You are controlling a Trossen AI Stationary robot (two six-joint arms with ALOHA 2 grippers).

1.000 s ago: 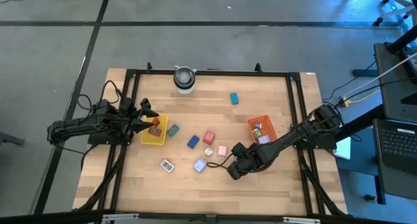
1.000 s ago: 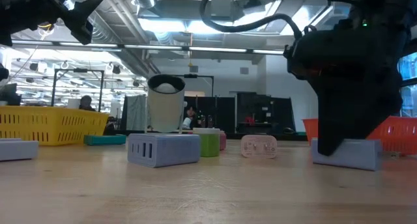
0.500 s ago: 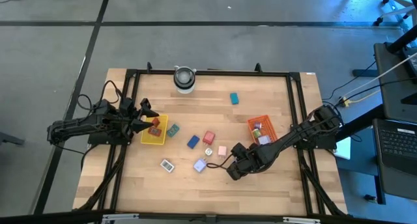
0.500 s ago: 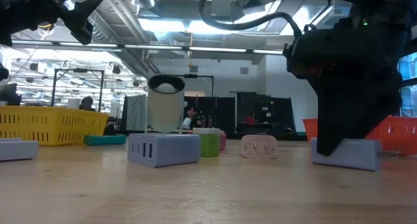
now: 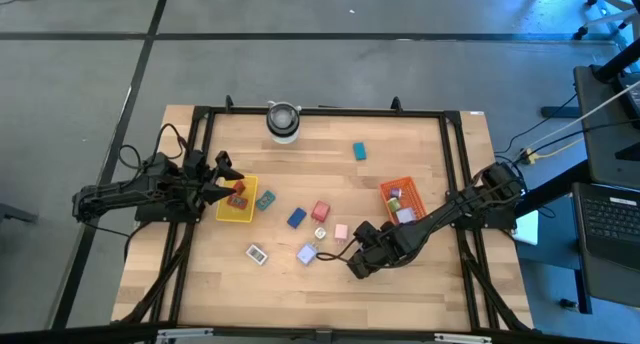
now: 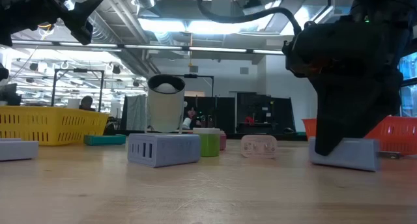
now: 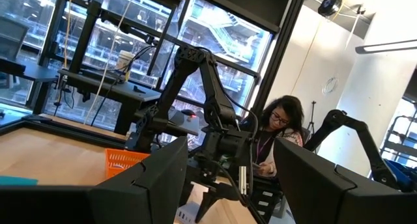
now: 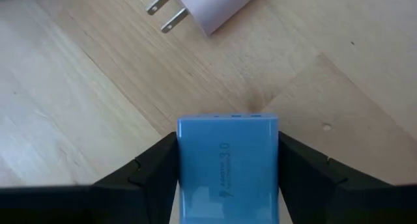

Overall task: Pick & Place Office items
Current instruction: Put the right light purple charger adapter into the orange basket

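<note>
Right gripper (image 5: pixel 350 256) low at table's front centre, fingers (image 8: pixel 150 168) closed against both sides of blue block (image 8: pixel 228 168) resting on the wood, pink plug (image 8: pixel 205 6) near. Left gripper (image 5: pixel 222 181) fingers apart, empty, above yellow tray (image 5: pixel 236 212)

Only readable text: "3.0" at the end of a faint embossed line on the blue charger block (image 8: pixel 228 168), seen in the right wrist view; the rest of that line is too faint to read. No other legible labels, brands or signs in any view.
</note>
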